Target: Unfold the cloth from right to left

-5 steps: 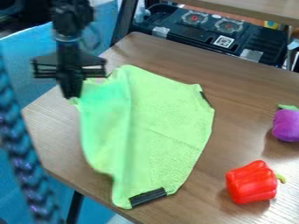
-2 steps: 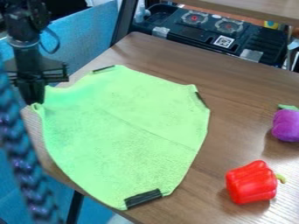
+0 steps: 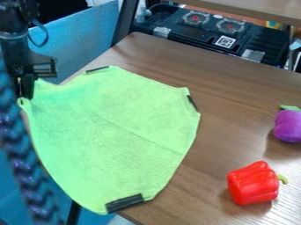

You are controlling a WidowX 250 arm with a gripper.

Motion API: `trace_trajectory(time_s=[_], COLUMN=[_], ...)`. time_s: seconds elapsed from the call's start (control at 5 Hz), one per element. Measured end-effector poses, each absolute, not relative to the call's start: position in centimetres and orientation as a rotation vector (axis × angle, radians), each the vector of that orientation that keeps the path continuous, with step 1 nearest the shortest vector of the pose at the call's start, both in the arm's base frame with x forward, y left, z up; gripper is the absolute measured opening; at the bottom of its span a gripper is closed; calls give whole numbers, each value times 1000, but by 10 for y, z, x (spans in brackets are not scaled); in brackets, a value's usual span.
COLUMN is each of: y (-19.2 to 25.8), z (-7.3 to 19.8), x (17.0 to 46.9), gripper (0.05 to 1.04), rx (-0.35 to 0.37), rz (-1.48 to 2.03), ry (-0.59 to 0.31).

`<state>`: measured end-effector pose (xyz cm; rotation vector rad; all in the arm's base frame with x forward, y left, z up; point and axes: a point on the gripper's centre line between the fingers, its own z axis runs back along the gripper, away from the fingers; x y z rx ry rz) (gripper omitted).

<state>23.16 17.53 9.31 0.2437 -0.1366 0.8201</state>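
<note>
My gripper [image 3: 24, 94] hangs at the left edge of the view, beyond the table's left side, shut on the upper left corner of the green cloth. From there the cloth [image 3: 117, 136] spreads out broad and nearly flat to the right, with a faint crease running diagonally across its middle. Dark strips mark its top, right and bottom corners. Its lower left side reaches past the table's edge. The braided blue cord partly covers the area beside the gripper.
On the wooden table [image 3: 235, 83], a red toy pepper [image 3: 253, 183] lies at the lower right and a purple toy vegetable [image 3: 288, 126] at the right edge. A black toy stove [image 3: 214, 33] stands behind. The braided cord [image 3: 23, 162] crosses the left foreground.
My gripper has moved left with the cloth's corner. The cloth has opened out from its fold, and its right and bottom corners have slid a little left.
</note>
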Motion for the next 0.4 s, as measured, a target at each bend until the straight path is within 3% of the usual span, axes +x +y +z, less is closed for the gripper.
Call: trace_trajectory(time_s=[0.2, 0.4], y=[184, 190], z=[99, 108], x=[229, 233], gripper=[593, 845], rx=[214, 185], rz=[792, 760], ry=[-122, -105])
